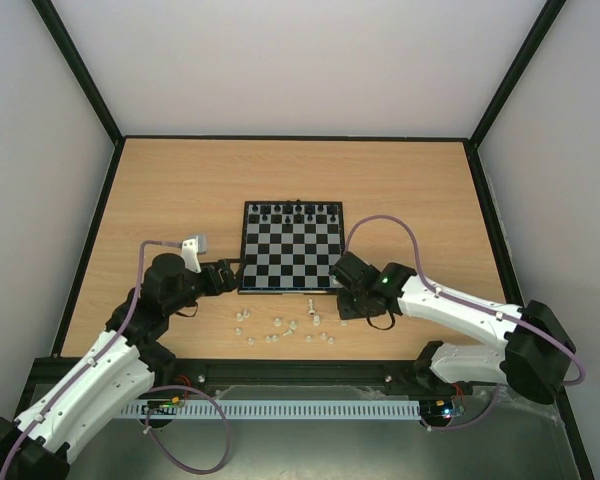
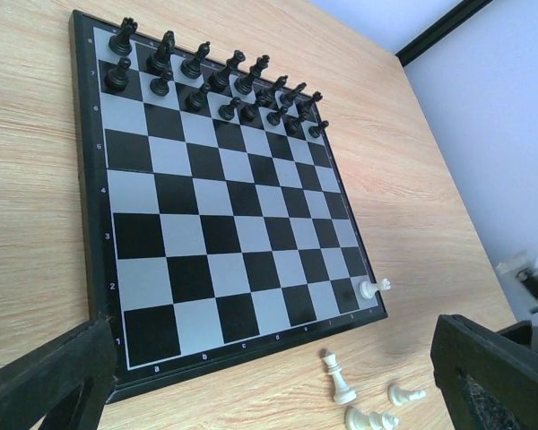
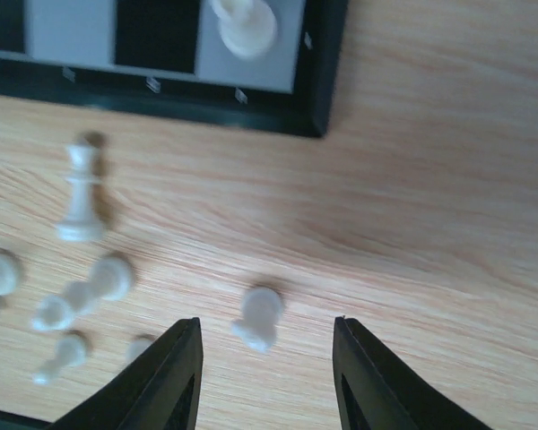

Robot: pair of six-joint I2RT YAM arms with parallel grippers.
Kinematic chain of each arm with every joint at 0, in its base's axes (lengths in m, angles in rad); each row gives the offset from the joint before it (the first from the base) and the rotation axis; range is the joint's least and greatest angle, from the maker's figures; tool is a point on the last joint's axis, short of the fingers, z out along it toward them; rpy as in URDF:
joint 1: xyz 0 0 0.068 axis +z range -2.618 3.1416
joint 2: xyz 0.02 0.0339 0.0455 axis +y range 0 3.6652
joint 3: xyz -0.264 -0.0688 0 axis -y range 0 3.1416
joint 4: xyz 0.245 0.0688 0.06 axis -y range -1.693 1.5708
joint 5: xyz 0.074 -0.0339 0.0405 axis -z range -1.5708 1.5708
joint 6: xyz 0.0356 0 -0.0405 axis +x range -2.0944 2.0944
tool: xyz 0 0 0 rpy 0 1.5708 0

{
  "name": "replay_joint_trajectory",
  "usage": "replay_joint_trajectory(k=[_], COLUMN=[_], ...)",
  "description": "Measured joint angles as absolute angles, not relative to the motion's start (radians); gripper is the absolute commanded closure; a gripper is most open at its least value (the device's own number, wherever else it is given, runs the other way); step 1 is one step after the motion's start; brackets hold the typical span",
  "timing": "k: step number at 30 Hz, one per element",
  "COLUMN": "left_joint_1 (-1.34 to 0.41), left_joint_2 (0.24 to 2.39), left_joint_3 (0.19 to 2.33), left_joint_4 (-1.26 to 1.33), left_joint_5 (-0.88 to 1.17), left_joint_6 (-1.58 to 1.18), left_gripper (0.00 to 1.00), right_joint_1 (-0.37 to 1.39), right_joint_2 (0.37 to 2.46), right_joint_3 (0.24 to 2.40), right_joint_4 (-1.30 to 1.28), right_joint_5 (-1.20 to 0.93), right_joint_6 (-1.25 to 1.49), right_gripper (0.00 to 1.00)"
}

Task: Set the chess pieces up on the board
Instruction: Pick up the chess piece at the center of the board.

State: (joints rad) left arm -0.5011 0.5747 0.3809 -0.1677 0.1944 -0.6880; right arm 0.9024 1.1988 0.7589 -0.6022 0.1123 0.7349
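Right hand (image 3: pixel 262 327) jaws apart, empty; pawn (image 3: pixel 258 315) lies toppled just ahead, between them. Probably light, hard, slick plastic (may roll). Pinch its waist gently.

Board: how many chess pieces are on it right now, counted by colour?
Black pieces: 16
White pieces: 1
Total: 17

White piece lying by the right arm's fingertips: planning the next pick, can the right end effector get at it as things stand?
Probably yes. The white piece lies on bare table at the mouth of the open right end effector, in line with its gap; the other pieces sit off to one side.
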Motion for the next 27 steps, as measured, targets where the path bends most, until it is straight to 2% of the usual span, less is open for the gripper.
replay_joint_trajectory(k=[15,21,27], left_joint_1=[-0.501,-0.501,-0.501], left_joint_2=[0.593,0.590,0.590], left_joint_3=[0.381,0.381,0.381], left_joint_4=[-0.150,-0.142,-0.141], left_joint_5=[0.207,0.207,0.207], left_joint_6=[-0.688,-0.688,-0.688], left_gripper=[0.01,0.01,0.01], right_joint_1=[0.962,0.968,0.970], right_joint_2=[1.254,1.298,1.302], right_joint_3=[0.672,0.672,0.672], right_joint_4=[-0.543,-0.521,-0.520], right_joint_5=[0.094,0.091,0.095], right_joint_6=[0.798,0.798,0.802], right_gripper=[0.63,0.75,0.81])
